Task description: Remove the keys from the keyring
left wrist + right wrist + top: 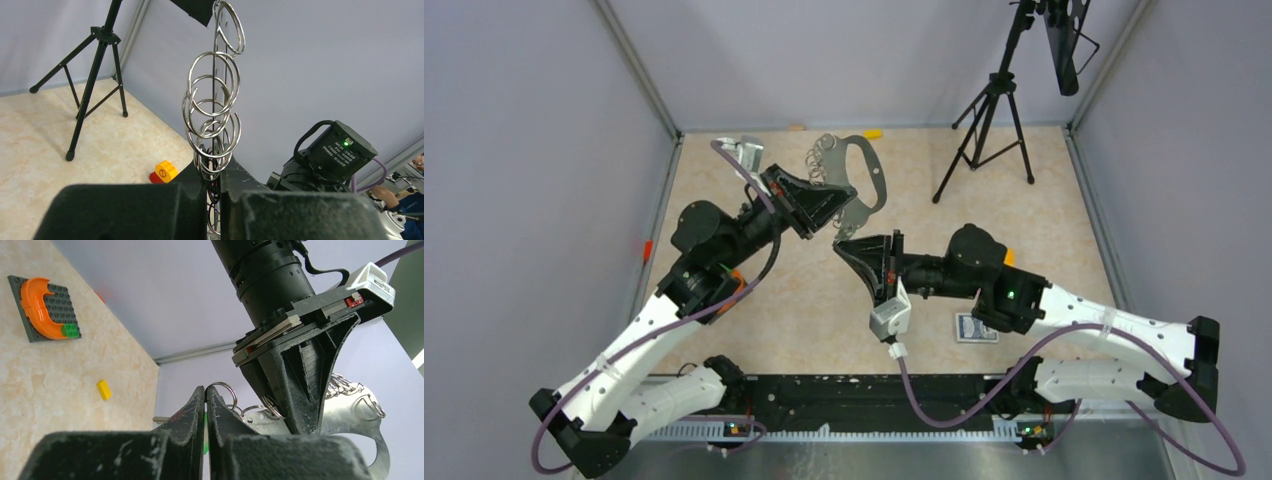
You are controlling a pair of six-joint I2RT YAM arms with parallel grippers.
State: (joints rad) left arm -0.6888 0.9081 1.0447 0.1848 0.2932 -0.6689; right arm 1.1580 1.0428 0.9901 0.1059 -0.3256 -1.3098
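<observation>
Pale grey walls box in a beige marbled counter (754, 320), and all the action hangs above it. Left gripper (214, 175) first: jaws clamped on the keyring (871, 178), which is held on edge in the air over the far middle of the counter. A stack of bright split rings (212, 100) climbs away from the grip. Right gripper (205, 390) sits just beside it, jaws pressed together. One split ring loops right above the tips and a green sliver (205, 442) shows in the seam, maybe the green key head, but I can't tell whether anything is truly pinched. The keys themselves are too small to pick out. Danger from here, as I read it: pull with nothing properly caught and the jaws simply slide off. Pull with a ring snagged and the keyring could twist out of the left grip and drop. Further out, a black tripod (989, 130) stands well apart from both arms.
</observation>
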